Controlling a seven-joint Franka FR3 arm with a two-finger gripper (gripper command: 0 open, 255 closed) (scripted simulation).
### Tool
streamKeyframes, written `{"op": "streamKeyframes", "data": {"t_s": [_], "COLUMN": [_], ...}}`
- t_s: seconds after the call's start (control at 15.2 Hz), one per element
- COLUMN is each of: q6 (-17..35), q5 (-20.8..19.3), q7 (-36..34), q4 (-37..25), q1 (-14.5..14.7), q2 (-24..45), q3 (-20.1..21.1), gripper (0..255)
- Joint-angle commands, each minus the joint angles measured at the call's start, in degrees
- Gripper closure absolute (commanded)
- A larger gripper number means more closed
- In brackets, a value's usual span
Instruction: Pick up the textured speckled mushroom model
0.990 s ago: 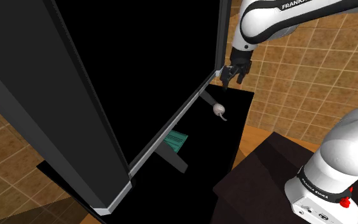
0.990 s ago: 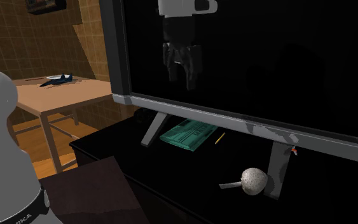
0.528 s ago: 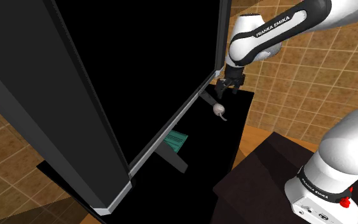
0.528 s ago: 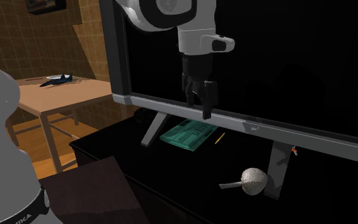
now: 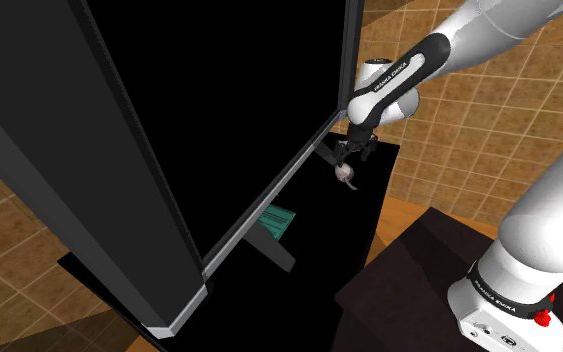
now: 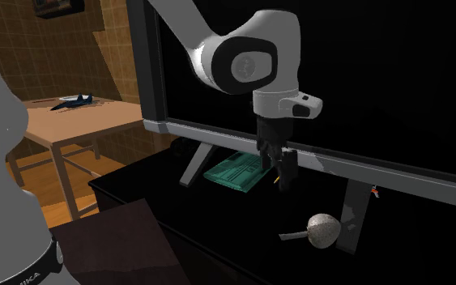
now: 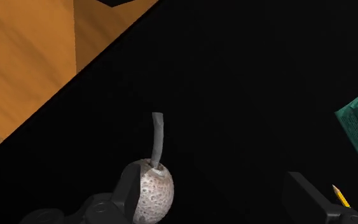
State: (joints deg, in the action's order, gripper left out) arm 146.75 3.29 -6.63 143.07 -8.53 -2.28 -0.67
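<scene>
The mushroom model (image 5: pixel 346 174) is a pale speckled grey cap with a thin grey stem. It lies on its side on the black tabletop (image 5: pixel 359 215), beside the screen's grey stand leg (image 6: pixel 354 212). In the second exterior view the mushroom (image 6: pixel 323 229) rests below and to the right of my gripper (image 6: pixel 282 173), which hangs a little above the tabletop. The wrist view has the cap (image 7: pixel 152 194) just inside the left finger (image 7: pixel 128 188), with the stem pointing away from the hand. My gripper (image 7: pixel 219 198) is open and holds nothing.
A huge black screen with a grey frame (image 6: pixel 315 150) stands close behind the gripper. A teal keyboard-like slab (image 6: pixel 238 172) and a yellow pencil (image 7: pixel 339 195) lie under it. A wooden table (image 6: pixel 80 121) with a blue toy plane (image 6: pixel 74 102) stands farther off. The tabletop's edge (image 7: pixel 75 83) drops to orange floor.
The arm has lowered and reached out along the screen's lower edge, bringing the gripper down close over the mushroom. The fingers stayed open. The mushroom has not moved.
</scene>
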Motion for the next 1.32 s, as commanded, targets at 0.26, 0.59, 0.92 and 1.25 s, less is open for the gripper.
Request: {"op": "streamKeyframes", "data": {"t_s": [0.26,0.59,0.92,1.25], "q6": [8.7,13.4,16.6,17.6], "q5": [0.7,2.0,2.7,2.9], "q7": [-2.3,-3.2,-2.6,-2.4], "q4": [-5.0,-9.2,-9.8,-10.2], "q1": [-1.5,-2.4,-2.9,-3.1], "q2": [13.5,22.3,26.2,27.5], "q3": [-1.5,-2.1,-1.5,-1.3], "gripper": [0,0,0,255]}}
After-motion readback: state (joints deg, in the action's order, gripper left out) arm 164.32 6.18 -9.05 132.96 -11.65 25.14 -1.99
